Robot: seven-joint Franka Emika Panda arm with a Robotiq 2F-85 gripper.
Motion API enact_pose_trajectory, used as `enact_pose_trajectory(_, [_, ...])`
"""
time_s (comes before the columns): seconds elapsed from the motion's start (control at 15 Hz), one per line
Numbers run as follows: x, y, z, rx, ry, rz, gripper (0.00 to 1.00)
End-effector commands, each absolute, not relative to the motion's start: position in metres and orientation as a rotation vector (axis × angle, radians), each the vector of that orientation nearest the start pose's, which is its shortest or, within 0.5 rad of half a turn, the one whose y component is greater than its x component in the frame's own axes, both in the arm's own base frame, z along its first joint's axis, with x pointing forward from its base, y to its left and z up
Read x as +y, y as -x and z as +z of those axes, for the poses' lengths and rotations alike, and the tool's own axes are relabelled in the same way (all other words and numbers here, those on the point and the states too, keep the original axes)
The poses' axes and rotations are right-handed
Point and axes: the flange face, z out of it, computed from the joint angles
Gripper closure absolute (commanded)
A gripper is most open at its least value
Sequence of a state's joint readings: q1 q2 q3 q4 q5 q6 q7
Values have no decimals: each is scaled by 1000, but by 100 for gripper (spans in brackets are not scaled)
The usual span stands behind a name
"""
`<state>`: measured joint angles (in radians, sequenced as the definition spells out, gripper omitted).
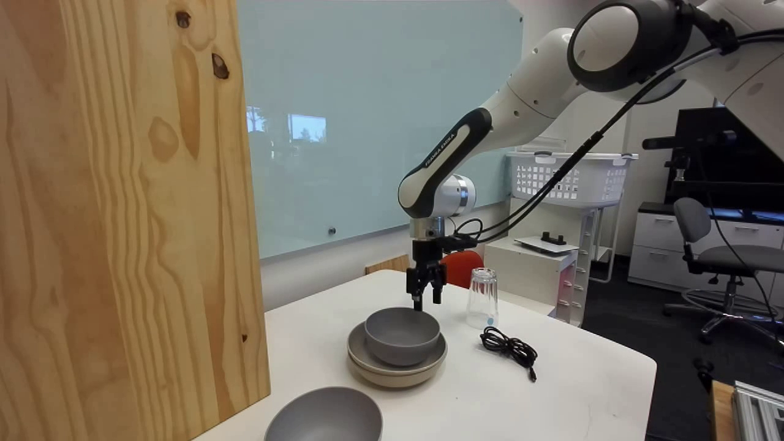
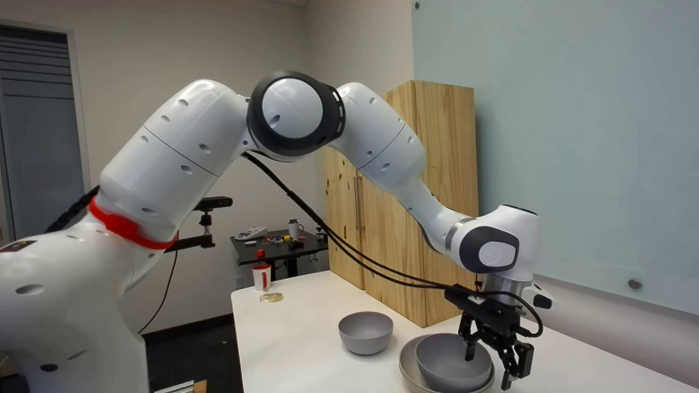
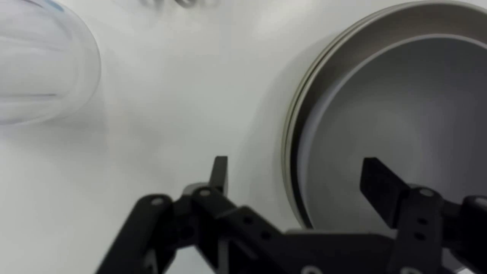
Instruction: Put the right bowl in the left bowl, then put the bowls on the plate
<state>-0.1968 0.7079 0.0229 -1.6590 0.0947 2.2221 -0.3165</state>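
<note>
One dark-grey bowl [image 1: 401, 337] sits upright inside the tan plate [image 1: 397, 381], whose edge shows a double rim line. This bowl [image 2: 450, 360] and plate [image 2: 407, 368] also show in an exterior view. The second grey bowl [image 2: 366, 333] stands apart on the table, cut off at the bottom of an exterior view [image 1: 327, 419]. My gripper [image 3: 295, 163] is open and empty above the near rim of the bowl [image 3: 399, 106] on the plate [image 3: 418, 19]. One finger is over the bowl's inside, the other outside the plate. The gripper shows in both exterior views [image 1: 427, 298] [image 2: 487, 368].
An upside-down clear glass [image 1: 482, 300] stands near the gripper; it also shows in the wrist view [image 3: 45, 64]. A coiled black cable [image 1: 511, 350] lies beside it. A tall wooden cabinet [image 2: 437, 191] stands behind the bowls. A red-white mug [image 2: 261, 277] is at the table's far end.
</note>
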Motion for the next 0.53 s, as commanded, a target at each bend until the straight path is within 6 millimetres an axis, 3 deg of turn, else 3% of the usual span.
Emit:
enact_pose_trajectory(0.0, [-113, -662, 170, -130, 3004, 204, 29])
enact_pose_trajectory(0.13, [-114, -662, 168, -128, 3005, 206, 26])
enact_pose_trajectory(0.47, [-115, -661, 164, -123, 2999, 215, 67])
